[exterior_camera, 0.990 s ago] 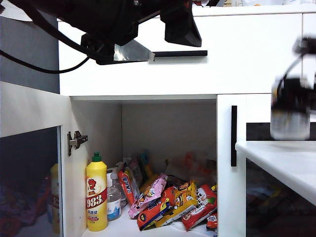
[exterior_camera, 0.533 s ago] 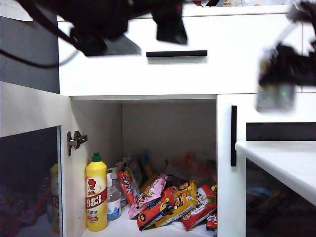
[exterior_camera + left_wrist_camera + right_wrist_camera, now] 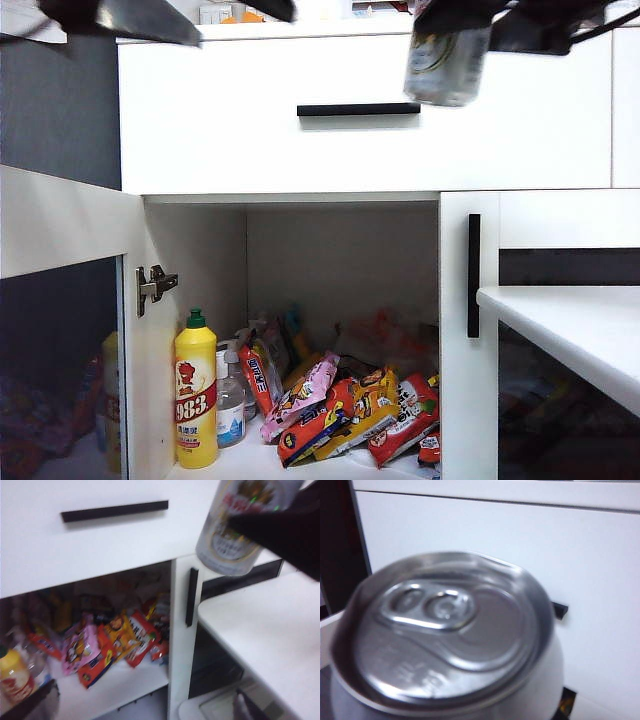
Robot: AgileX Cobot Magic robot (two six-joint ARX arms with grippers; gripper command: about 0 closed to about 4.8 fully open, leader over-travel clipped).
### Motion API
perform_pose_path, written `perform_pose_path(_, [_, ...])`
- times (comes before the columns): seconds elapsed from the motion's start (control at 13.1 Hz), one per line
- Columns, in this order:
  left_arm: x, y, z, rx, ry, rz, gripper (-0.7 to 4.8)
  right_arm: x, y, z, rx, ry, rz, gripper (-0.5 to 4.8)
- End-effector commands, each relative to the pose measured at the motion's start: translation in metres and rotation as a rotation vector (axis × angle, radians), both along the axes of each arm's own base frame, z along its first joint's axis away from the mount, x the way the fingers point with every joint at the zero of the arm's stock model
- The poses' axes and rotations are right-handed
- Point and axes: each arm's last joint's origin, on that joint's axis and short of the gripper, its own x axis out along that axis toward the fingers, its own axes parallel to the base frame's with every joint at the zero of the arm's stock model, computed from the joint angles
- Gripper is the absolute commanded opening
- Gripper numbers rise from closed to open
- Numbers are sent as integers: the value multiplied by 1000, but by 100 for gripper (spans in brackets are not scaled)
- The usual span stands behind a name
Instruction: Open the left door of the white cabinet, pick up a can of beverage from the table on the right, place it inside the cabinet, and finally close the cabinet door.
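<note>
The white cabinet (image 3: pixel 220 120) has its left door (image 3: pixel 60 215) swung wide open to the left, so the lower compartment is exposed. The silver can of beverage (image 3: pixel 445 65) hangs high in front of the drawer front, right of the black drawer handle (image 3: pixel 358 109). My right gripper (image 3: pixel 452 28) is shut on it from the side. The can's top (image 3: pixel 445 645) fills the right wrist view, and its label (image 3: pixel 235 530) shows behind a dark finger (image 3: pixel 287 532) in the left wrist view. My left gripper (image 3: pixel 140 18) is blurred at the upper left and open (image 3: pixel 140 711), with nothing between its fingers. The table (image 3: pixel 570 325) is at the right.
Inside the compartment stand a yellow bottle (image 3: pixel 196 400) with a green cap, a clear pump bottle (image 3: pixel 231 400) and several snack packets (image 3: pixel 350 405). The shut right door carries a vertical black handle (image 3: pixel 473 275). A metal hinge (image 3: pixel 155 285) juts from the left door's inner edge.
My right gripper has carried the can up and to the left, from above the table to in front of the drawer. My left arm has risen and pulled away to the upper left.
</note>
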Motion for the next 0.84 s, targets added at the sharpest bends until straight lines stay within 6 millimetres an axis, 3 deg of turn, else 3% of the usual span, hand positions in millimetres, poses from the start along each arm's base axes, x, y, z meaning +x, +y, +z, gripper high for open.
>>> perform_pose_path(0.08, [-10,15,8,10,6,1,479,16,19,-27,-19,95,40,156])
perform_pose_path(0.23, [-11,17,6,28,18,1,479,31,31,-56,-49,168,54,156])
perform_pose_path(0.3, [-11,17,4,44,29,0,479,47,39,-83,-30,193,53,156])
perform_pose_path(0.38, [-11,17,4,44,29,1,479,52,41,-93,-33,200,53,156])
perform_pose_path(0.46, [-11,18,4,47,31,1,479,61,46,-117,-27,248,50,156])
perform_pose_path(0.61, [-11,18,3,55,35,1,479,71,51,-130,-29,297,47,156])
perform_pose_path(0.84, [-11,18,2,61,38,5,479,107,73,-131,-22,302,75,156])
